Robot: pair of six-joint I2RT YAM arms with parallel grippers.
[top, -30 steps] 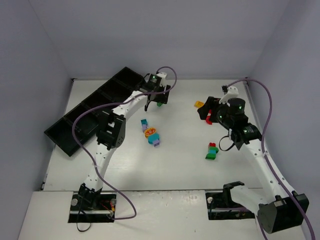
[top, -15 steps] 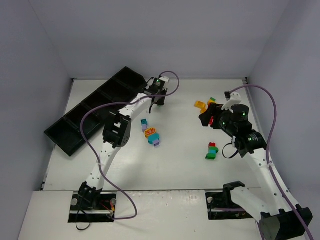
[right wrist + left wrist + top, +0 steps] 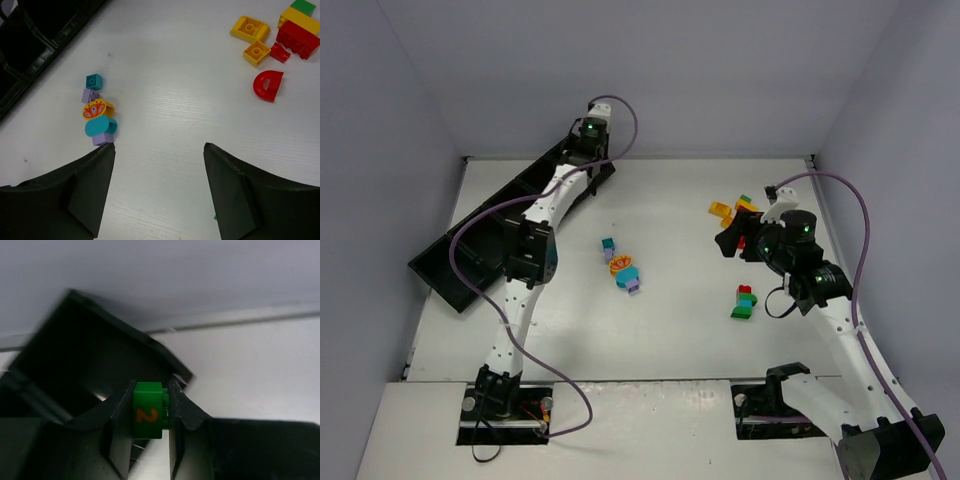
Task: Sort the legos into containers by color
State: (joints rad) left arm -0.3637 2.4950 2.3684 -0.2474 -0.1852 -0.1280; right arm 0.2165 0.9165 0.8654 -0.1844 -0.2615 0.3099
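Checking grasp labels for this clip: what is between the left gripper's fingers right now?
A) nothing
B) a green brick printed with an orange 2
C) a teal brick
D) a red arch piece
B: the left wrist view shows the left gripper shut on a green brick bearing an orange 2, with the black tray behind it.

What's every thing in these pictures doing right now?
left end effector: shut on green brick, above black tray
green brick: pinched, off the table
right end effector: open, holding nothing
black tray: lying on the table
teal-lilac stack: stuck together, on the table
red arch: loose, lying flat
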